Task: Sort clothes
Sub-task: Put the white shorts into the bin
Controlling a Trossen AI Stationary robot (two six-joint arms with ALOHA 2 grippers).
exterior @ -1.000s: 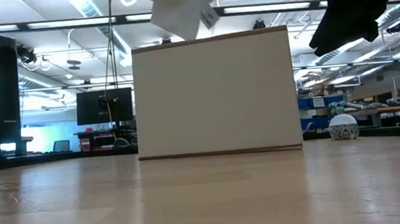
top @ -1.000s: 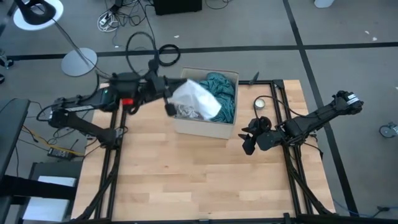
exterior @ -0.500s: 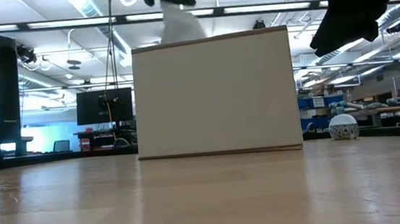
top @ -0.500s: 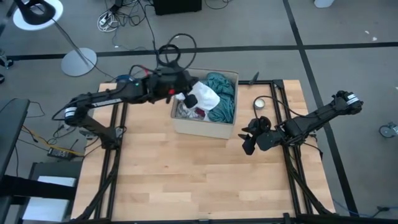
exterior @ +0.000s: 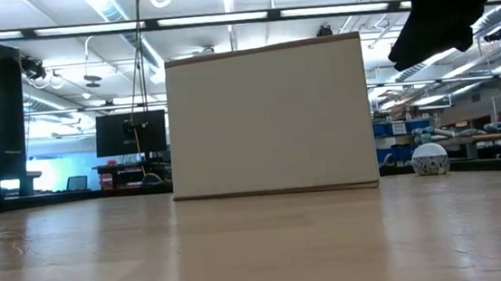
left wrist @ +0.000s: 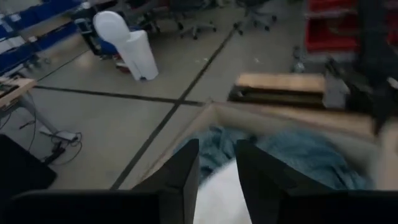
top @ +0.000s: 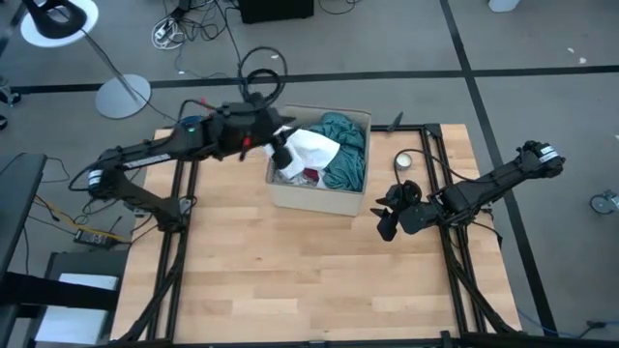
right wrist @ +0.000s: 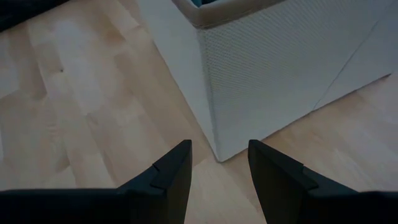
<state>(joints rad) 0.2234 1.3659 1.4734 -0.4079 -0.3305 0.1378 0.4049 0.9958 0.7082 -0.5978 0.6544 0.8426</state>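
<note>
Since a second ago the white garment point(top: 311, 147) has dropped from above the box point(top: 320, 198) to lie inside it, and the left gripper point(top: 281, 155), which carried it, now hangs released over the box's 9 o'clock edge, fingers point(left wrist: 176, 177) parted with nothing between them. The white piece rests against the teal shirt point(top: 345, 150) filling the box's 2 o'clock part. The right gripper point(top: 385, 218) waits at the box's 4 o'clock corner, jaws spread and empty above the table point(top: 290, 280)
</note>
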